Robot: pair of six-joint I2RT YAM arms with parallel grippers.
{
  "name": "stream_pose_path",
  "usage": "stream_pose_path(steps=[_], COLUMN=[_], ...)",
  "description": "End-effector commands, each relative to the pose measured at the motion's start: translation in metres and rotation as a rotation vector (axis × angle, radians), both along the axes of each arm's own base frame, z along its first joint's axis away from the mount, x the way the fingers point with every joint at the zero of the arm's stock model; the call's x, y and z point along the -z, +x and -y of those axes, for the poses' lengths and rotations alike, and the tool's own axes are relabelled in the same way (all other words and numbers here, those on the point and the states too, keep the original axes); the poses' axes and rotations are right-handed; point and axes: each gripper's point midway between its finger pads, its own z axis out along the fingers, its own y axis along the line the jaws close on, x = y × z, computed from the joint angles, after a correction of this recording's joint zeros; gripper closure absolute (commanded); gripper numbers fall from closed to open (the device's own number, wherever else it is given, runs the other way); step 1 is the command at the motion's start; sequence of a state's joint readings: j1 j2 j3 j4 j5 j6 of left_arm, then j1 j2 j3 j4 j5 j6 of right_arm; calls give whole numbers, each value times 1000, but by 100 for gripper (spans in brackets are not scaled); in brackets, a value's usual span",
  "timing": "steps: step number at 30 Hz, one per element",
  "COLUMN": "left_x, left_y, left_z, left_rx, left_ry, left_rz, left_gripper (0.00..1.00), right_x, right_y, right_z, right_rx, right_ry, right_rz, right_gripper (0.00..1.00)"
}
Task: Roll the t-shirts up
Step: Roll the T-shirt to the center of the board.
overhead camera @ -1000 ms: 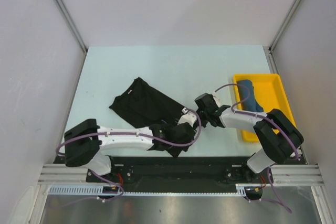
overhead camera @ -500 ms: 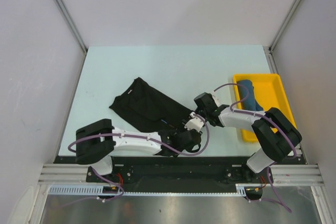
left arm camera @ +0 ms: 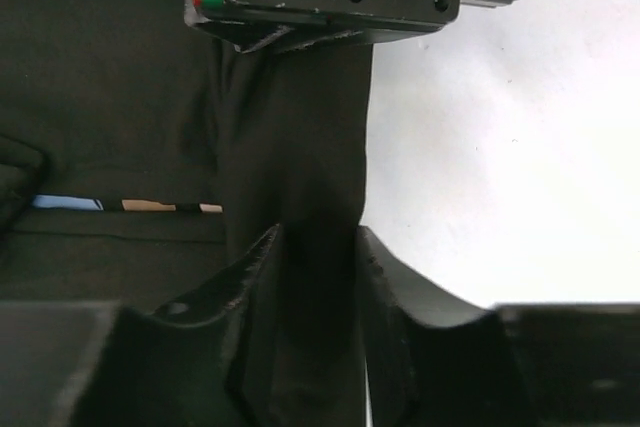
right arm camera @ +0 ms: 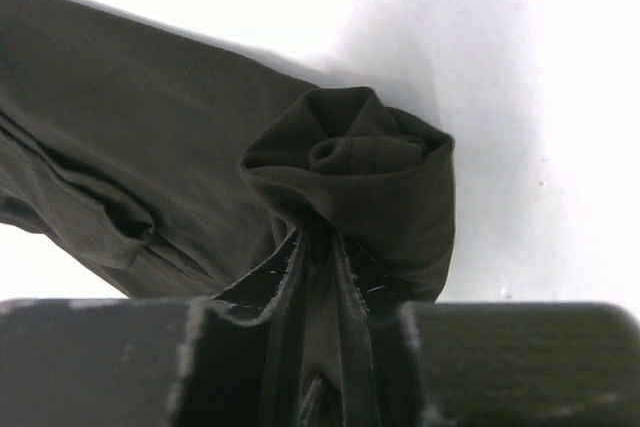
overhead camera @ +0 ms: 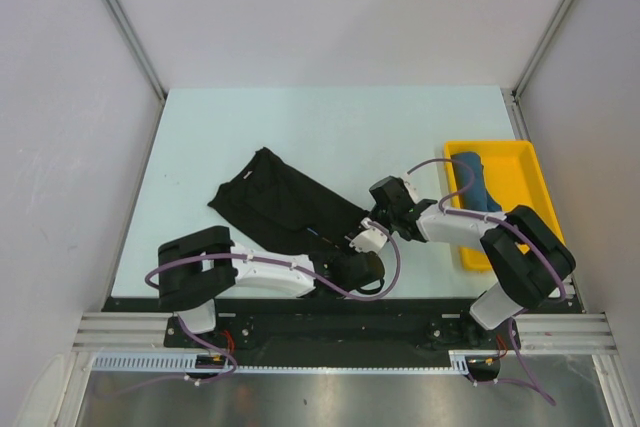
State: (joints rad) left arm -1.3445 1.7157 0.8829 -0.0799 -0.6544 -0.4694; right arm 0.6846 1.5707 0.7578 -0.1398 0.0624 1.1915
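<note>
Your left arm has swung right along the near edge, and its gripper (left arm camera: 317, 237) has narrowed onto a fold of the black t-shirt (overhead camera: 280, 202). That soft, matte cloth lies on the table (overhead camera: 330, 127) as a long band running from far left to near right. Your right gripper (right arm camera: 320, 247) pinches its curled, rolled end. The teal t-shirt (overhead camera: 478, 187) sits rolled in the yellow plastic tray (overhead camera: 520, 162).

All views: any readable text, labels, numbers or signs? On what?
None readable in any view.
On the black tee: only a thin blue, tan and white print strip, no letters legible.
On the tray and the blue tee: no markings visible.
</note>
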Motion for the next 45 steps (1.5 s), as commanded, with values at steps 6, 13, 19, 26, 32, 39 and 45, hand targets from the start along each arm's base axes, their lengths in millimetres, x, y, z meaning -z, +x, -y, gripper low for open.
stream_pose_path(steps=[6,13,19,26,32,39,45], left_x=[-20,-51,-65,-46,-32,-11,-1], left_y=[-21,-47,-53,-46,-26,-17,-11], left_z=[27,50,54,28,8,-4,-11], left_rx=[124,236,234,160,87,35,-3], left_ry=[-230,-550,-769,-847,-832,-736,-699], left_rz=[-127,-341,-489,-629,-660,-687,-690], left_gripper=[90,95,95,94,92,91,91], right_x=[-32,-75,-71,-59,-44,-44,-44], right_y=[-5,-11,-41,-59,-58,-47,-45], right_z=[35,73,93,90,73,49,41], right_rx=[-10,9,7,4,-19,-30,-49], right_ry=[-131,-158,-149,-119,-101,-38,-35], right_rz=[108,259,268,237,199,216,242], right_gripper=[25,12,24,41,45,52,50])
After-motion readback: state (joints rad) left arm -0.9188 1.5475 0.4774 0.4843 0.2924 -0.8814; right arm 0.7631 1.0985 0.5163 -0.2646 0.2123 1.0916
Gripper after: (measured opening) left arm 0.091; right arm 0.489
